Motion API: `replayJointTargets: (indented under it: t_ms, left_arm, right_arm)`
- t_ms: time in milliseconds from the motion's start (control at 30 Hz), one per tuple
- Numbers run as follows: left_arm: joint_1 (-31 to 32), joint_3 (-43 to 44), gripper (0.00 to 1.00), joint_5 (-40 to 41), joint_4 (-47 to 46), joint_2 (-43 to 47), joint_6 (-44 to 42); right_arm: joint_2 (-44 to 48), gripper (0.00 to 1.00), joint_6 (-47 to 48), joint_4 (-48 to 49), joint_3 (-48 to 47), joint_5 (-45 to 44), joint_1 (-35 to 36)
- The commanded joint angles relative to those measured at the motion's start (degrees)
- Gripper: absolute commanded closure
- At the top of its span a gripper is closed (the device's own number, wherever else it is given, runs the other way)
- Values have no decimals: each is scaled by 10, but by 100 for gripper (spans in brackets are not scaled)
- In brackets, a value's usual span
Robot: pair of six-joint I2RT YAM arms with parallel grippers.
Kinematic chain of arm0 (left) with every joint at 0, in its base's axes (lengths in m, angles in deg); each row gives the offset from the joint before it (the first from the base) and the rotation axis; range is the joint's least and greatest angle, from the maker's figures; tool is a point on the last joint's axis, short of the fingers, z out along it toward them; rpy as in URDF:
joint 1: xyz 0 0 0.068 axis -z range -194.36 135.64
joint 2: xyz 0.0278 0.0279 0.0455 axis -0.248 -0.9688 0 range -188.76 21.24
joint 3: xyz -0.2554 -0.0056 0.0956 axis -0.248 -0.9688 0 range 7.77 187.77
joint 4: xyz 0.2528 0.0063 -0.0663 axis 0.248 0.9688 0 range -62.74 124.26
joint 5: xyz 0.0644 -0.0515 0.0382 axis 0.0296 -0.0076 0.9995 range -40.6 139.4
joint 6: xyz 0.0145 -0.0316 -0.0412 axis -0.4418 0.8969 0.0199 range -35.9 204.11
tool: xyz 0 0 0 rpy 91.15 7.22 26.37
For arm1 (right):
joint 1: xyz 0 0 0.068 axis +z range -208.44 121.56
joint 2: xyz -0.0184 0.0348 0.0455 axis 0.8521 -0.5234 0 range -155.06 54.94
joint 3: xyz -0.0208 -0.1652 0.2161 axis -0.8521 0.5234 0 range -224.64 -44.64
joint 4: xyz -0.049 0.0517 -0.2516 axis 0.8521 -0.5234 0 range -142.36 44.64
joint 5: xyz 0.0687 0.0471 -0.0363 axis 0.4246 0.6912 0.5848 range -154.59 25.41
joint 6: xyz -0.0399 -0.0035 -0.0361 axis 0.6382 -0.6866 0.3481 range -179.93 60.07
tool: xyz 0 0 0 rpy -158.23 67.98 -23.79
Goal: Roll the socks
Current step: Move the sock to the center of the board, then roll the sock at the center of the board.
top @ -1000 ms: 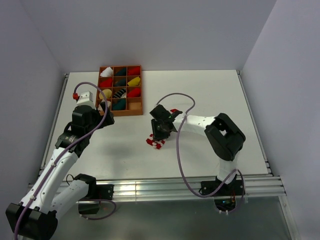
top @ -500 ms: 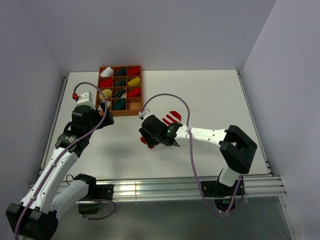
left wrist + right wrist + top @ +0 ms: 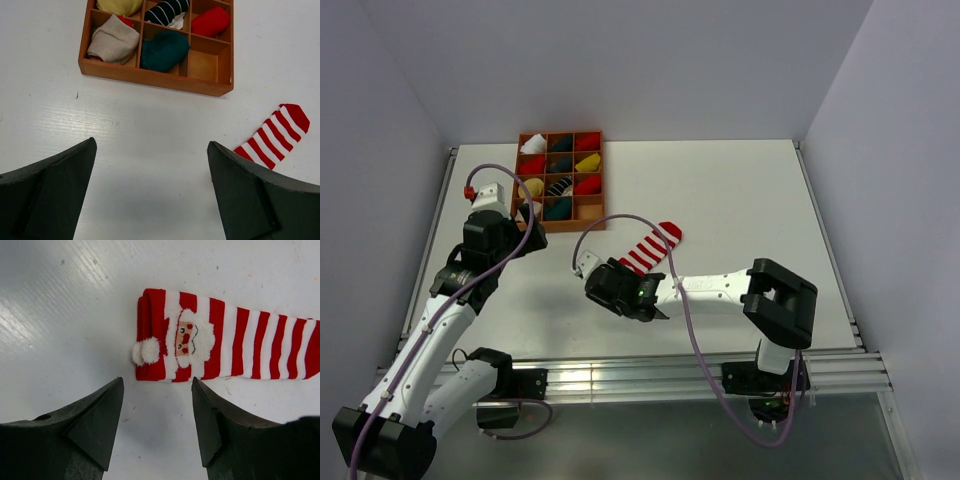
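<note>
A red-and-white striped Santa sock (image 3: 650, 247) lies flat and stretched out on the white table, its red toe pointing to the far right. The right wrist view shows its cuff end with the Santa face and pompom (image 3: 185, 340). My right gripper (image 3: 157, 385) is open just short of that cuff, touching nothing; from above it (image 3: 608, 283) sits at the sock's near-left end. My left gripper (image 3: 151, 145) hangs wide open and empty over bare table, in front of the wooden box (image 3: 150, 77). The sock's toe half (image 3: 274, 136) shows at its right.
The wooden box (image 3: 560, 228) stands at the back left, holding rolled bundles. Its front row has a beige bundle with red (image 3: 114, 42), a dark green one (image 3: 164, 50) and a bare compartment (image 3: 205, 65). Walls close the table's sides.
My right gripper has drawn left and toward the near edge, opened and let go of the striped sock, which now lies stretched flat. The left arm has not moved.
</note>
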Motion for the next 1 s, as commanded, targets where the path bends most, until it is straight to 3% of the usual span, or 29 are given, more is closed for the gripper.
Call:
replayJointTargets:
  t_ms: [0, 733, 900, 967]
  left_arm:
    - [-3, 15, 2, -4, -7, 0, -5]
    - [-3, 14, 2, -6, -7, 0, -5]
    - [-3, 14, 2, -7, -8, 1, -4]
    - [-3, 14, 2, -7, -7, 2, -5]
  right_arm:
    - [-5, 36, 40, 19, 20, -60, 16]
    - [-109, 38, 118, 87, 35, -124, 34]
    - [-126, 41, 127, 98, 30, -129, 36]
    - [-134, 47, 131, 102, 30, -125, 36]
